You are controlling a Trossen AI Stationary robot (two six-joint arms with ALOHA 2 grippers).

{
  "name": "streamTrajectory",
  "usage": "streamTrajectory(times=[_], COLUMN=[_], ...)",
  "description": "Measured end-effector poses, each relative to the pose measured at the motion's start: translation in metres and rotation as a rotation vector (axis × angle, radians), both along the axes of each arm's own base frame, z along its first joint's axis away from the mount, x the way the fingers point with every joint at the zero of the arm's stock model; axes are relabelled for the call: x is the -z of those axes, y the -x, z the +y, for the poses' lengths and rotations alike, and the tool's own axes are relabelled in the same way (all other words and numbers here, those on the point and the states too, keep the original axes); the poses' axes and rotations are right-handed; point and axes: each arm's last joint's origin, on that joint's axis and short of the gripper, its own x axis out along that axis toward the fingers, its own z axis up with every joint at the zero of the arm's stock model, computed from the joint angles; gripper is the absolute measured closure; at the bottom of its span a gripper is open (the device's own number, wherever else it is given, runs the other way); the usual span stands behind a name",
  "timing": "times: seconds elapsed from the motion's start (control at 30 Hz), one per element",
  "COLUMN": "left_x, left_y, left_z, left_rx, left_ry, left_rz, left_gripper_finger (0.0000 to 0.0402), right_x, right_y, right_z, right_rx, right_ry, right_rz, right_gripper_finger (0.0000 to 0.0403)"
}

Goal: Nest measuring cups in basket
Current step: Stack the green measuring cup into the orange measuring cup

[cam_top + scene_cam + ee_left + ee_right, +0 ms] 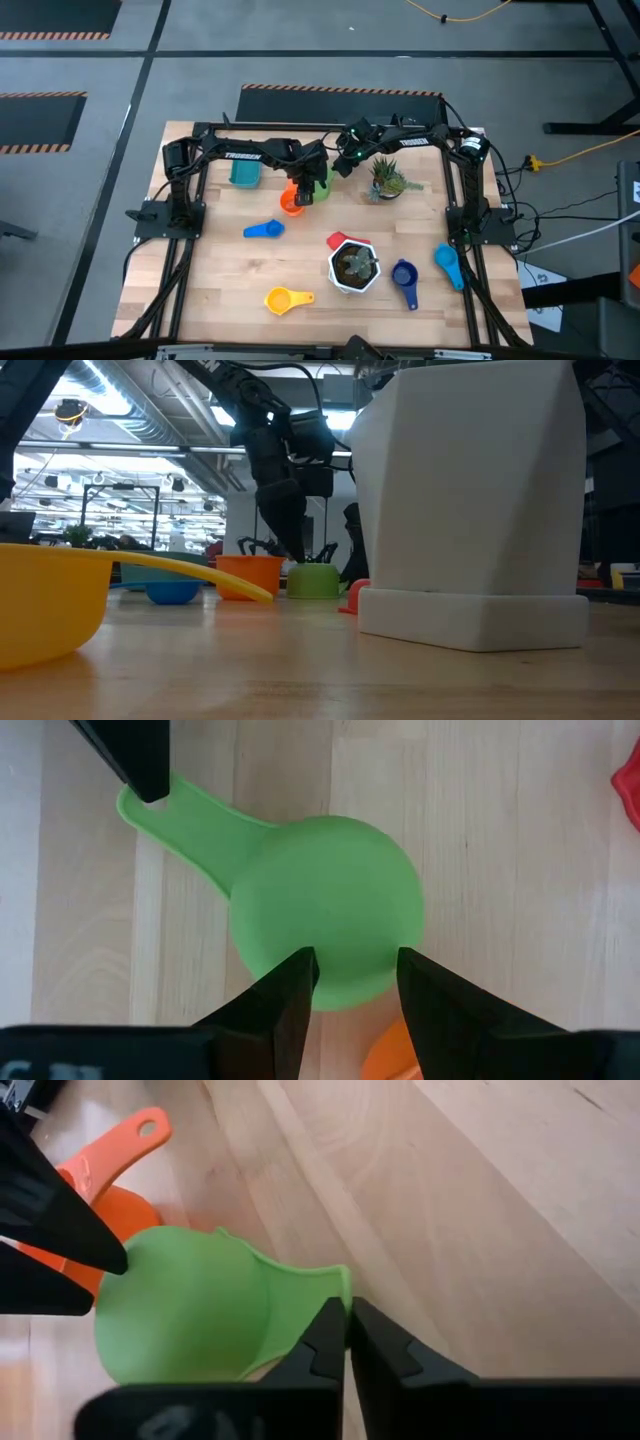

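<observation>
The green measuring cup (319, 180) sits on the table beside the orange cup (291, 202), right of the teal basket (245, 172). My left gripper (358, 975) hangs open over the green cup's bowl (330, 900), on the side toward the orange cup (388, 1050). In the low view one of its fingers (295, 555) reaches down between the two cups. My right gripper (348, 1335) is shut on the green cup's handle. Yellow (288, 298), red (338, 240), dark blue, bright blue and light blue cups (262, 230) (448, 266) lie apart on the table. My left gripper stands over the edge of the green cup's bowl (350, 985), pointing down; I cannot tell whether its fingers touch it. My right gripper pinches the free end of the green cup's flat handle (325, 1285) between its two fingers, coming slanting down from the far right.
A white hexagonal plant pot (354, 266) stands near the table's middle, against the red cup. A small green plant (386, 180) stands right of my right gripper. Both arms crowd the far middle of the table. Bare wood lies along the near edge (200, 310).
</observation>
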Motion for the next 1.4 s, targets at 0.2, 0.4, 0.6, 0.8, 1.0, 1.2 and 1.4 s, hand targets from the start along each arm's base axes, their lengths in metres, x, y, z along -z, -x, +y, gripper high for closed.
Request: streamTrajectory(times=[0.2,0.4,0.6,0.8,1.0,1.2,1.4], left_x=[-0.002,-0.02,-0.053,-0.091,-0.118,-0.136,-0.141], left_y=[0.0,0.003,0.012,0.032,0.05,0.067,0.071], left_z=[0.0,0.001,0.003,0.009,0.016,0.023,0.025], left_rx=[-0.001,-0.011,0.0,-0.037,-0.085,-0.127,-0.196], left_ry=[-0.003,-0.037,-0.073,-0.117,-0.152,-0.182,-0.157], left_rz=[-0.007,-0.041,-0.133,-0.237,-0.313,-0.357,-0.389], left_gripper_finger=[0.0258,0.0258,0.0258,0.0258,0.0258,0.0258,0.0258], right_x=[0.0,-0.007,-0.027,-0.052,-0.08,-0.103,-0.115], right_y=[0.001,0.005,0.01,0.013,0.017,0.017,0.006], right_z=[-0.002,-0.008,-0.01,-0.008,-0.003,0.008,0.021], right_rx=[0.015,0.024,0.014,-0.013,-0.051,-0.124,-0.184], right_ry=[0.017,0.016,0.033,0.106,0.197,0.306,0.399], right_rz=[0.009,-0.012,-0.064,-0.121,-0.191,-0.256,-0.354], right_gripper_finger=[0.0396,0.0397,0.0397,0.0397,0.0397,0.0397,0.0397])
